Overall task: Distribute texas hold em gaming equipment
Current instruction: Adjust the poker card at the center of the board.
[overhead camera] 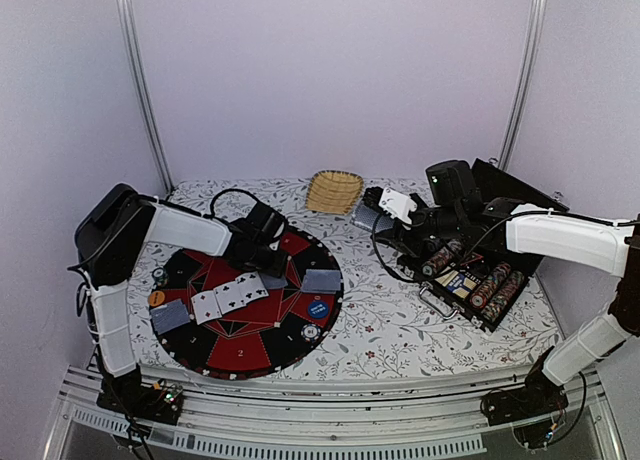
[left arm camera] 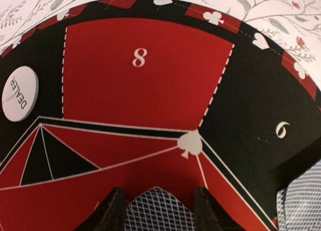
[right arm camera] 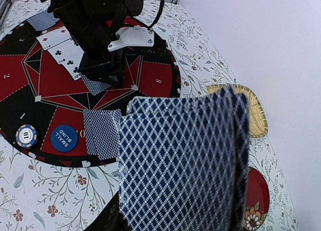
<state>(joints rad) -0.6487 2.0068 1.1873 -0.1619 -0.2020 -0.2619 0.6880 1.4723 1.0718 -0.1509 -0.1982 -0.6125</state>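
Observation:
My left gripper (overhead camera: 268, 262) hangs low over the round red-and-black poker mat (overhead camera: 215, 355). In the left wrist view its fingers (left arm camera: 113, 211) stand apart, and a blue-backed card (left arm camera: 158, 211) lies between them on the mat (left arm camera: 145, 75). My right gripper (overhead camera: 374, 218) is shut on a fanned deck of blue-backed cards (right arm camera: 185, 165), held up right of the mat; its fingers are hidden behind the deck. Face-up cards (overhead camera: 230, 295) and face-down cards (overhead camera: 320, 280) lie on the mat, with a white dealer button (left arm camera: 19, 93), a blue small-blind chip (right arm camera: 63, 138) and a striped chip (right arm camera: 26, 136).
An open black case of chips (overhead camera: 480, 280) sits at the right under my right arm. A woven basket (overhead camera: 334, 190) stands at the back centre. A dark-red plate (right arm camera: 256, 196) shows in the right wrist view. An orange chip (overhead camera: 157, 298) lies at the mat's left edge.

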